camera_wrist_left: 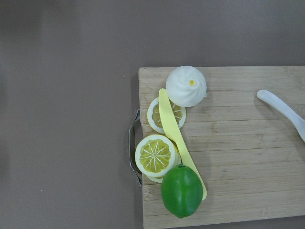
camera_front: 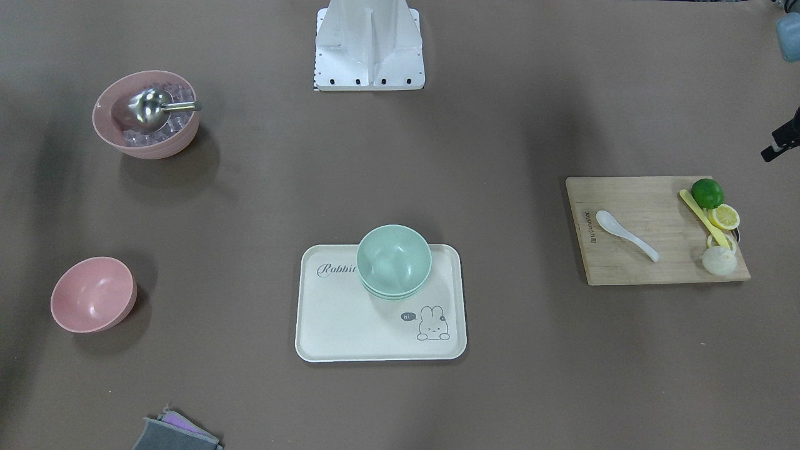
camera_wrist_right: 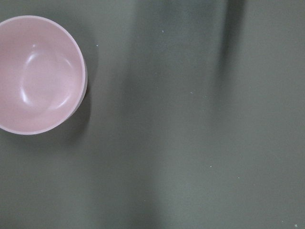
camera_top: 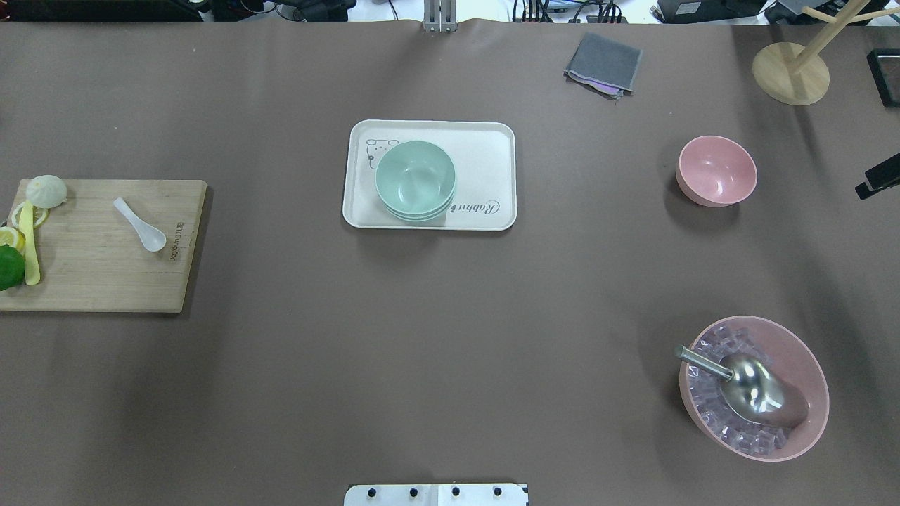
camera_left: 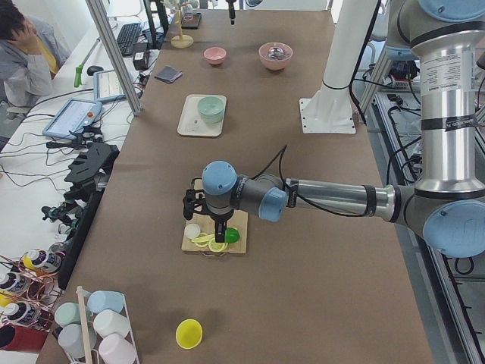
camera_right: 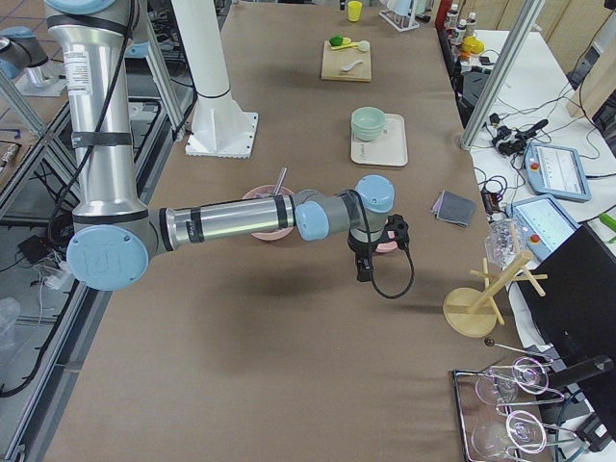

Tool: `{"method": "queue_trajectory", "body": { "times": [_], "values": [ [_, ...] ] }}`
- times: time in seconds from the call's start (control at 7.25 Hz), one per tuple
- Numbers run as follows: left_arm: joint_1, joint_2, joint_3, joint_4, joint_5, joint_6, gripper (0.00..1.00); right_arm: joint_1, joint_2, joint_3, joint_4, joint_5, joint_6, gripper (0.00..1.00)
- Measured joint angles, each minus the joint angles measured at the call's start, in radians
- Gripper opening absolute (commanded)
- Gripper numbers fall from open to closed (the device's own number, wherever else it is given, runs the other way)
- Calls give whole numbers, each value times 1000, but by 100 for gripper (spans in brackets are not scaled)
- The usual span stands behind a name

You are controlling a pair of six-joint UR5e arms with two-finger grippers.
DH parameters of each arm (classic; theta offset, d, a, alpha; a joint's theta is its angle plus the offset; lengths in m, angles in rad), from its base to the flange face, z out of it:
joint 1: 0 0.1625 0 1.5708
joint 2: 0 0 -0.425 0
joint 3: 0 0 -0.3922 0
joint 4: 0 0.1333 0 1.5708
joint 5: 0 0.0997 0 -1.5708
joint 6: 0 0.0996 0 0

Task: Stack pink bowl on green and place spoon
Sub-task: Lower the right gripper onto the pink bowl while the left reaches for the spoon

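The small pink bowl (camera_front: 94,294) stands empty and upright on the brown table, also in the overhead view (camera_top: 717,171) and the right wrist view (camera_wrist_right: 38,74). Green bowls (camera_front: 394,261), nested in a stack, sit on the cream rabbit tray (camera_front: 337,325). A white spoon (camera_front: 625,234) lies on the wooden board (camera_front: 625,269); its handle shows in the left wrist view (camera_wrist_left: 286,107). My left gripper (camera_left: 216,227) hovers over the board's lime end. My right gripper (camera_right: 366,268) hovers beside the pink bowl. I cannot tell whether either is open.
A large pink bowl (camera_front: 147,112) holds ice cubes and a metal scoop. On the board lie a lime (camera_wrist_left: 181,191), lemon slices, a yellow knife and a bun (camera_wrist_left: 187,86). A grey cloth (camera_top: 603,63) and wooden stand (camera_top: 791,70) sit at the far side.
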Motion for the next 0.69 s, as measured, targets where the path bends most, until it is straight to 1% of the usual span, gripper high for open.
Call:
{"method": "queue_trajectory", "body": {
  "times": [0.14,0.28,0.41,0.55,0.69],
  "values": [
    [52,-16,4,-49,15,-133,98,-21,24,-15,0,-2,29,100],
    [109,-41,5,-84,45,-263,98,-47,67,-56,9,-4,83,100],
    [156,-66,3,-102,73,-362,98,-77,116,-119,51,-4,165,100],
    [184,-81,2,-115,86,-420,98,-112,153,-183,124,-8,266,98],
    [198,-91,2,-121,91,-450,98,-145,180,-235,186,-25,348,83]
  ]
}}
